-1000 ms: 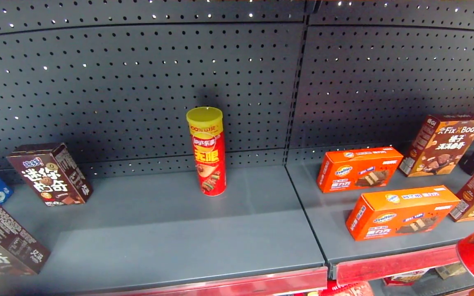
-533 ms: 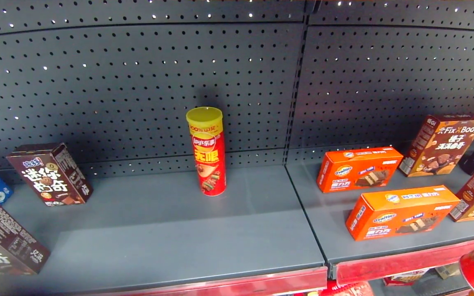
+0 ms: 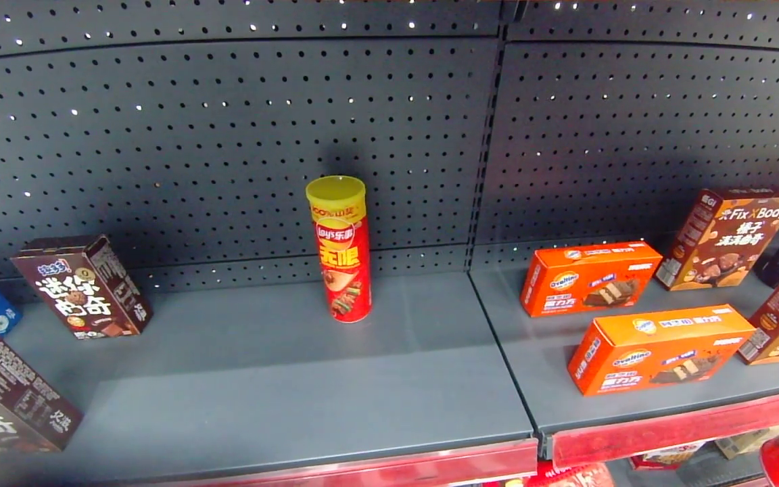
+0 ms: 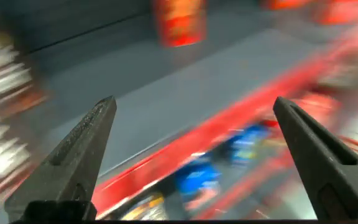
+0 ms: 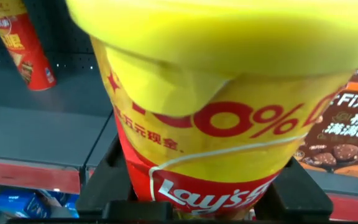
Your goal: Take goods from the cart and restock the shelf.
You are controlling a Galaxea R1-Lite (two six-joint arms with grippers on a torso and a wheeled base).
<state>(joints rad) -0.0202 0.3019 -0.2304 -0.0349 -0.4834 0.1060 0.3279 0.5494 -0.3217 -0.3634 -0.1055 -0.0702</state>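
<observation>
The right gripper (image 5: 201, 199) has its jaws closed on a held chip can (image 5: 216, 93), one jaw on each side of its body, with the lid end toward the wrist camera. The held chip can is low on the right, under the shelf (image 3: 295, 379) edge. The free place beside the standing chip can (image 3: 339, 250) is up and to the left. The left gripper (image 4: 194, 104) has wide-open jaws and holds nothing.
</observation>
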